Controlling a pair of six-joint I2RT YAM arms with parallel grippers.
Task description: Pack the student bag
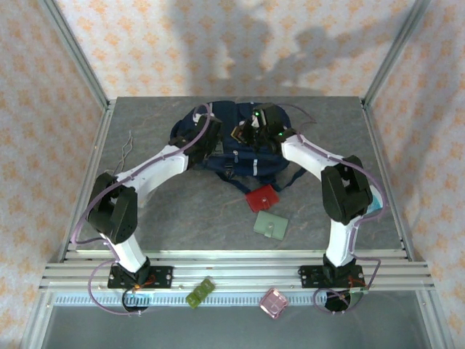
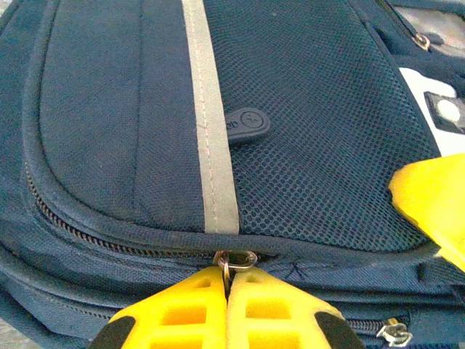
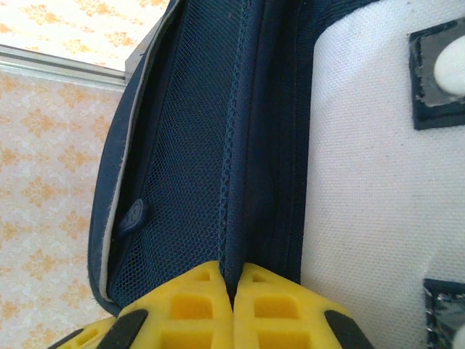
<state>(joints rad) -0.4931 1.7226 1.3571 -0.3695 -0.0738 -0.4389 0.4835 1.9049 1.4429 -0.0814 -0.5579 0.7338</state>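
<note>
From above, the student bag is seen lying flat beneath the left gripper and the right gripper, its long axis judged to run from one claw towards the other (the top end cannot be told). At the left wrist, the jaws are shut on the zip ring at their tips, with the grey stripe running straight ahead; so thin a hold could be lost under an angled pull. At the right wrist, a seam is pinched tight between the jaws; were it to slip, the bag would be dragged, not unzipped.

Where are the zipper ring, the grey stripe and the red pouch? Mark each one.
zipper ring (image 2: 234,259), left wrist view, on the metal loop.
grey stripe (image 2: 211,145), left wrist view, halfway along it.
red pouch (image 1: 261,198), top external view, centre of its face.
</note>
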